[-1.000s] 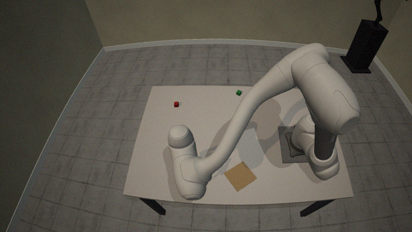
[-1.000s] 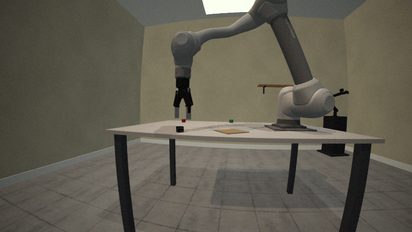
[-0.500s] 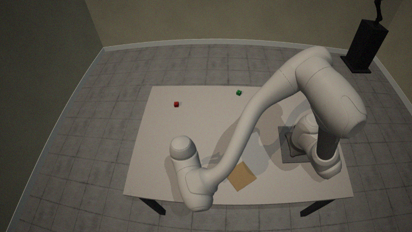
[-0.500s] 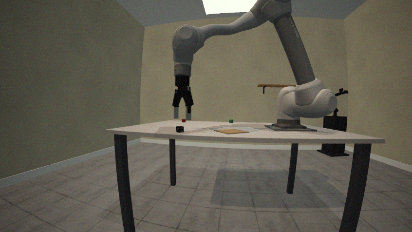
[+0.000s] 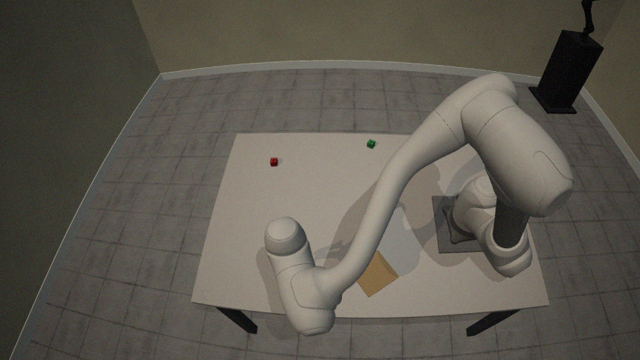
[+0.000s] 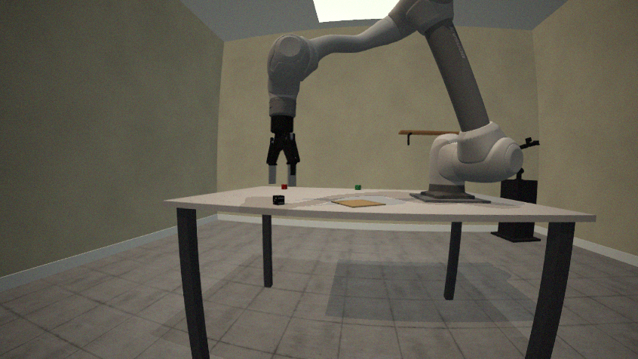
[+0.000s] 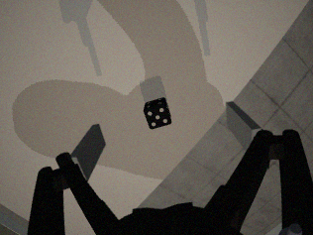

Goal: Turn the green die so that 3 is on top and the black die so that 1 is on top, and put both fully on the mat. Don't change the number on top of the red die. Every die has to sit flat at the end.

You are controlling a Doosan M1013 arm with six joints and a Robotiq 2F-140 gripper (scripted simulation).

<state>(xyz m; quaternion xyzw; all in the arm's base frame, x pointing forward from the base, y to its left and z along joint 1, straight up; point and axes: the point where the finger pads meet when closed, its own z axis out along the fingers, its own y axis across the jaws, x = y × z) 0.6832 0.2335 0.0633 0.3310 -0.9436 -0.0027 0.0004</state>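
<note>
Top view, red die (image 5: pixel 274 161) (image 6: pixel 283 186): resting on the white rectangular tabletop (image 5: pixel 313 178) (image 6: pixel 222 200) (image 7: pixel 50 63), well apart from the mat; top number too small to tell.
Green die (image 5: pixel 371 144) (image 6: pixel 357 187): near the far edge of the tabletop, off the mat; top number unreadable.
Square tan mat (image 5: pixel 377 280) (image 6: pixel 358 203): lying flat near the opposite edge, partly covered from sight by the arm.
White jointed arm (image 5: pixel 380 206) (image 6: pixel 357 44): reaching across the tabletop from a dark grey base plate (image 5: pixel 440 246) (image 6: pixel 481 200).
Exterior view, black pincer (image 6: pixel 281 180) (image 7: pixel 162 124): pointing down with pale fingers spread, released, grasping nothing.
Black die with white pips (image 6: pixel 278 200) (image 7: pixel 157 114): standing on the tabletop beside the mat, apart from it, near the front edge.
Red and green dice: farther back, both on the tabletop.
Wrist view, black die: flat on the tabletop, five pips on the upper face, within the arm's shadow.
Pincer: fingers wide apart, one toward each side of the picture, neither touching the black die.
Grey tiled floor (image 7: pixel 284 73): visible past the tabletop's edge.

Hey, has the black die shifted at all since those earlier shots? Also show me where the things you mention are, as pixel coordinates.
No. In the exterior view, the black die (image 6: pixel 278 200) (image 7: pixel 157 113) sits at the same spot near the front edge of the table (image 5: pixel 250 192) (image 6: pixel 213 200) (image 7: pixel 30 63).
</note>
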